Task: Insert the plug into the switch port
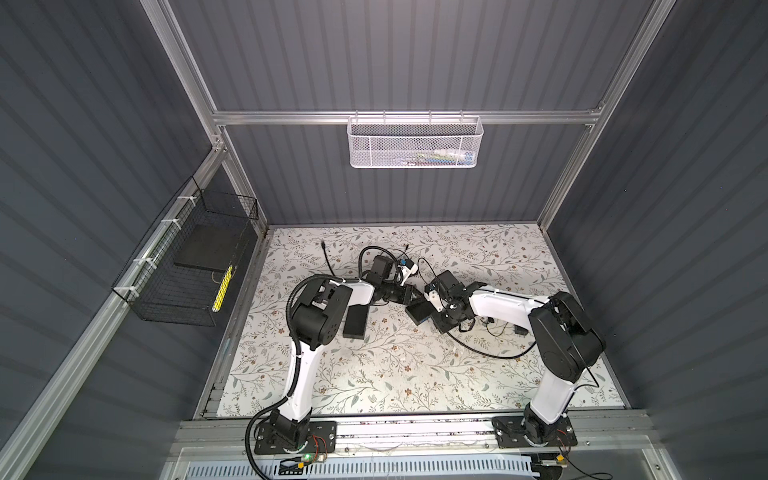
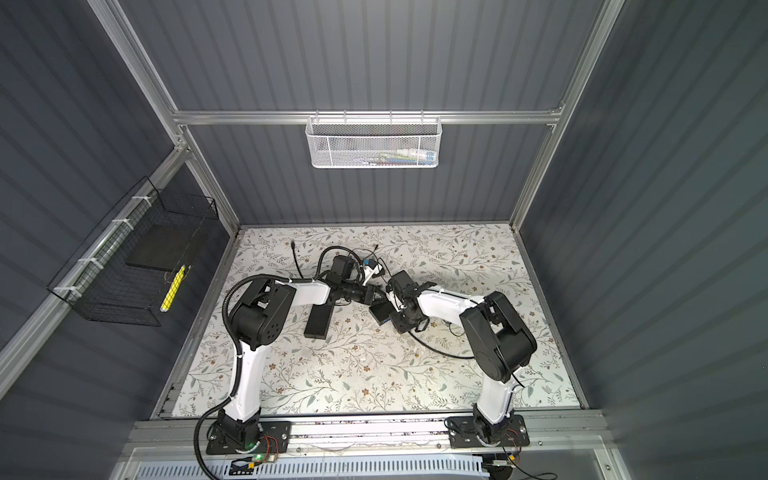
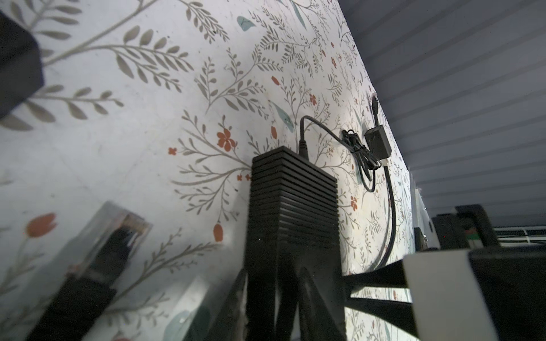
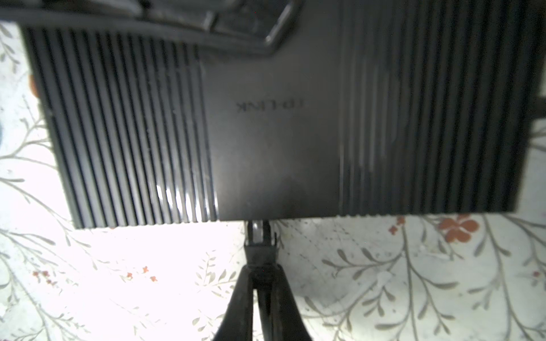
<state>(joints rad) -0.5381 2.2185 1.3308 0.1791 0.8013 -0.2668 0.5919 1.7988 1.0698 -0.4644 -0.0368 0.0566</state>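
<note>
Between right fingers, pinched tight: plug, tip touching switch edge just ahead. Switch apparently clamped on bench by left fingers. Port hidden. Hold plug square, push straight; skew likely jams.

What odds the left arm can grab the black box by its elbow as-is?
Probably not: the left fingers are closed around the switch, and the black box lies partly under that arm's forearm. It would have to release and fold back.
</note>
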